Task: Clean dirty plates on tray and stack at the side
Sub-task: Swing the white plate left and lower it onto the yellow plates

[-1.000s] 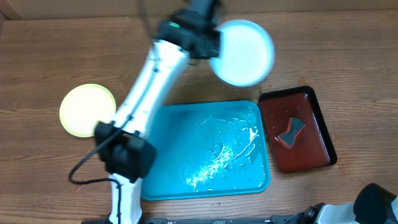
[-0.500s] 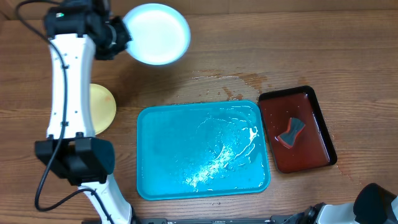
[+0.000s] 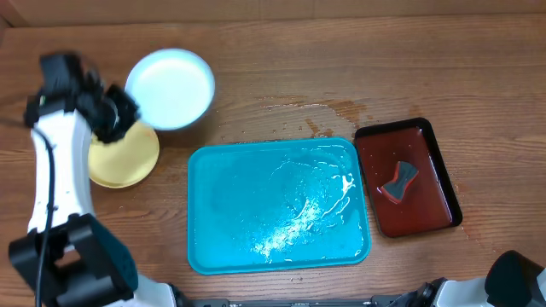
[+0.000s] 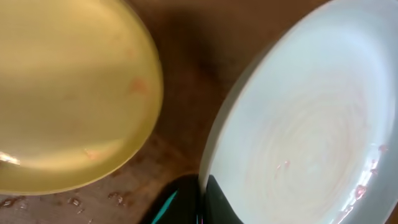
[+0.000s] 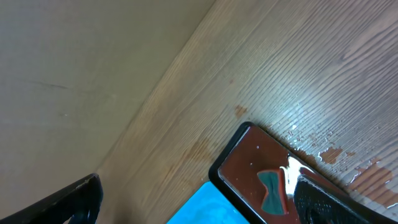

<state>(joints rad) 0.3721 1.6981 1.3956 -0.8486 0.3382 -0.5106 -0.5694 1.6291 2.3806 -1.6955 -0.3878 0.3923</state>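
The left gripper [image 3: 126, 116] was clamped on the rim of the pale blue plate [image 3: 171, 88], which needed levelling and centring over the yellow-green plate [image 3: 128, 158] just below before release; the right gripper [image 5: 196, 202] stood wide.

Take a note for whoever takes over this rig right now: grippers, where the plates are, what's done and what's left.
Left gripper: shut on the rim of the blue plate, plate held in the air beside the yellow plate, left of the tray.
Right gripper: open, empty.
Tray: wet, no plates on it.
Sponge lies in the red tray.
Done: tray cleared.
Left: set the blue plate on the yellow one; faint pink specks near its edge, perhaps check first. One yellow plate shows; another beneath it, cannot tell.
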